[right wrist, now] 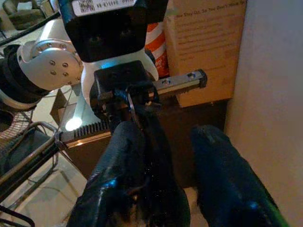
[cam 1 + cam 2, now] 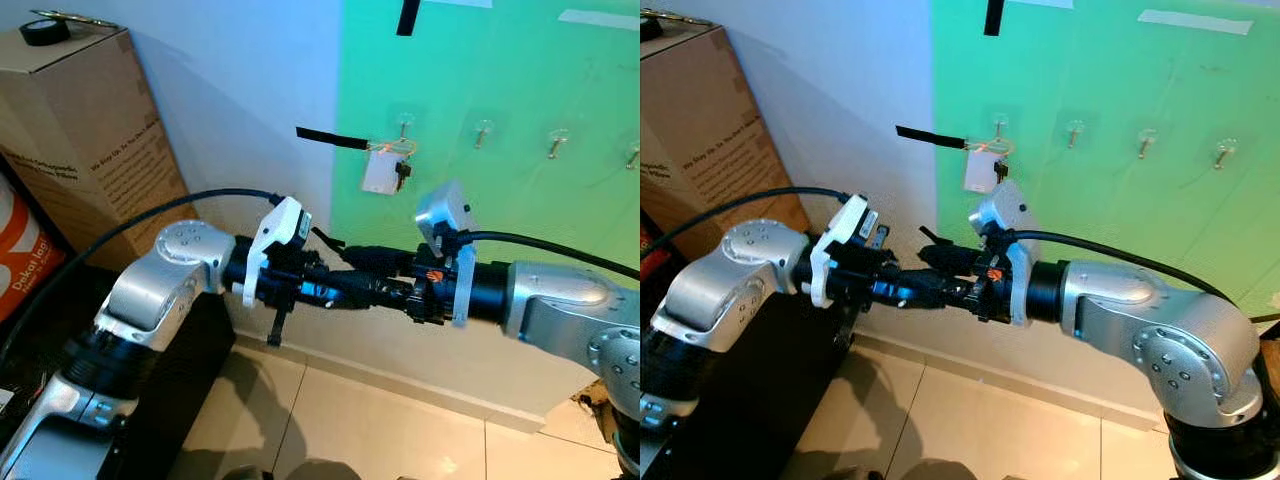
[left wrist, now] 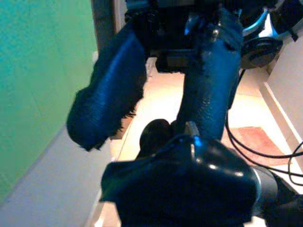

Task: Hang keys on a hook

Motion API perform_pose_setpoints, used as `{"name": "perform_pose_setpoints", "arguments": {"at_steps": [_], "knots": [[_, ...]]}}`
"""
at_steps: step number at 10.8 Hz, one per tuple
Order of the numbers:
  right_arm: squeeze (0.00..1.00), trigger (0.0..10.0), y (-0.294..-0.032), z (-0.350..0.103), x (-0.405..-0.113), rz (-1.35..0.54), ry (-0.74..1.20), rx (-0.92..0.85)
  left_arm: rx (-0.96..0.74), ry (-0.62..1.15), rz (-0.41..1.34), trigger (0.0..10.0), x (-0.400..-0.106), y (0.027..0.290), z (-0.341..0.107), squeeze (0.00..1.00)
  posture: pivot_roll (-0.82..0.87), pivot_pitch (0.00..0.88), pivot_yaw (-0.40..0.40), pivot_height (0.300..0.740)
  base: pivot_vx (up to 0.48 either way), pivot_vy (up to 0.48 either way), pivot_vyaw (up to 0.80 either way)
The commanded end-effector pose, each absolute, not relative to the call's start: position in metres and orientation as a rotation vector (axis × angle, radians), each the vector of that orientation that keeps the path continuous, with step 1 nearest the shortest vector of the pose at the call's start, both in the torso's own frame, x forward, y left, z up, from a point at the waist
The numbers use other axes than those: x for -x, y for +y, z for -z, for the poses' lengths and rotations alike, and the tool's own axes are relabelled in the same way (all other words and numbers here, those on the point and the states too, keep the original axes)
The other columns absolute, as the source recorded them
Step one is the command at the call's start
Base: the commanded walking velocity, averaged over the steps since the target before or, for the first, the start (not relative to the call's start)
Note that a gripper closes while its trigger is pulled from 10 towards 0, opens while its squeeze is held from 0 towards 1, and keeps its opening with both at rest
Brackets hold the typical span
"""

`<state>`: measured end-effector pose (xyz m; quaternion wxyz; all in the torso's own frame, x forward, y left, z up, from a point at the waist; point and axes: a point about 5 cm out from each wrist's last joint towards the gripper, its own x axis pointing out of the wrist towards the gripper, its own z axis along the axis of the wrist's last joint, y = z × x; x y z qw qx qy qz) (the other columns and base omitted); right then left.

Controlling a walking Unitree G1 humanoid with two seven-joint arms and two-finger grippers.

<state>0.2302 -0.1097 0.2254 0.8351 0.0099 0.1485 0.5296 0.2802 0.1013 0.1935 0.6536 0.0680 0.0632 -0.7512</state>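
The keys (image 2: pixel 392 168), with a flat white tag, hang on the leftmost clear hook (image 2: pixel 404 125) of the green wall panel (image 2: pixel 520 90), above and apart from both grippers. Below the keys, the left gripper (image 2: pixel 345 290) and right gripper (image 2: pixel 365 262) meet tip to tip. Both sets of textured black fingers are parted, each around a finger of the other.

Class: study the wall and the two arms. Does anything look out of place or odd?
Yes. The keys already hang on the leftmost hook, yet the left claw and right claw meet tip to tip below them, fingers interlocked, holding nothing that can be seen.
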Motion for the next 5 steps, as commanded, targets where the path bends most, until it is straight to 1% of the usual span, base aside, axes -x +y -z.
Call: {"name": "perform_pose_setpoints", "arguments": {"at_steps": [1,2,3,5], "knots": [[0.00,4.5,-0.1072,-0.2267,-0.2306,-1.118,0.303,0.010,-0.192,0.133,1.712,10.0,-0.2819,0.0989,-0.1956,0.00,-0.14,0.000,0.029,0.740,0.000,0.000,0.00],[0.35,10.0,-0.1050,-0.2261,-0.2330,-1.098,0.290,-0.018,-0.195,0.130,1.715,10.0,-0.2826,0.0982,-0.1961,0.00,-0.14,0.000,0.031,0.740,0.000,0.000,0.00],[1.00,10.0,-0.1028,-0.2273,-0.2338,-1.102,0.280,-0.060,-0.197,0.130,1.721,10.0,-0.2825,0.0974,-0.1961,0.00,-0.14,0.000,0.032,0.740,0.000,0.000,0.00],[1.00,10.0,-0.1009,-0.2315,-0.2312,-1.131,0.255,-0.088,-0.199,0.132,1.727,10.0,-0.2825,0.0968,-0.1954,0.00,-0.14,0.000,0.033,0.740,0.000,0.000,0.00]]}}
